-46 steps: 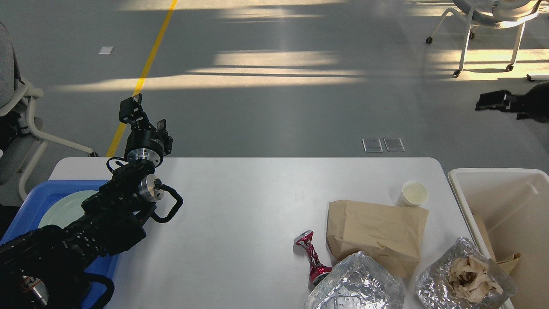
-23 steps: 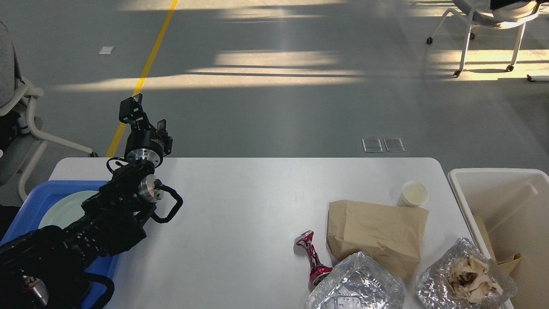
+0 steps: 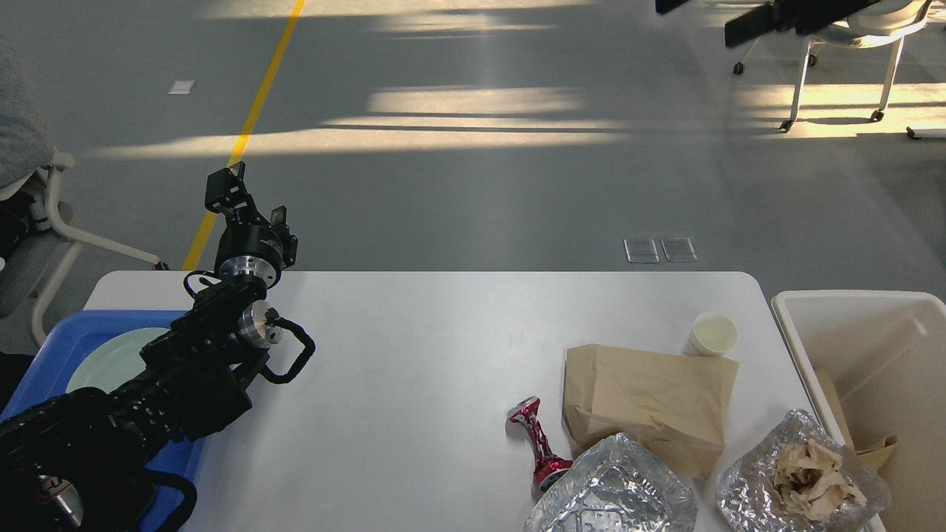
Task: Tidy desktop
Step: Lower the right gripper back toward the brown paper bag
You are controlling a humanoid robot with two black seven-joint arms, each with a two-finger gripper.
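Note:
The white desktop (image 3: pixel 414 355) carries its clutter at the right front: a crushed red can (image 3: pixel 539 443), a brown paper bag (image 3: pixel 650 399), a paper cup (image 3: pixel 715 334), an empty foil container (image 3: pixel 613 491), and a second foil container (image 3: pixel 802 473) holding crumpled paper. My left gripper (image 3: pixel 250 199) is held above the desktop's far left edge. It is open, with nothing between its fingers, and far from the clutter. A dark blurred shape (image 3: pixel 783 18) at the top right looks like my right arm's end. Its fingers cannot be told apart.
A blue tray (image 3: pixel 44 355) with a pale green plate (image 3: pixel 111 358) sits at the left, partly under my left arm. A white bin (image 3: pixel 865 332) with some brown paper inside stands off the right edge. Chairs stand on the floor at far left and top right.
The dark shape that was at the right edge earlier is now at the top right. The left arm and the things on the desktop have not moved.

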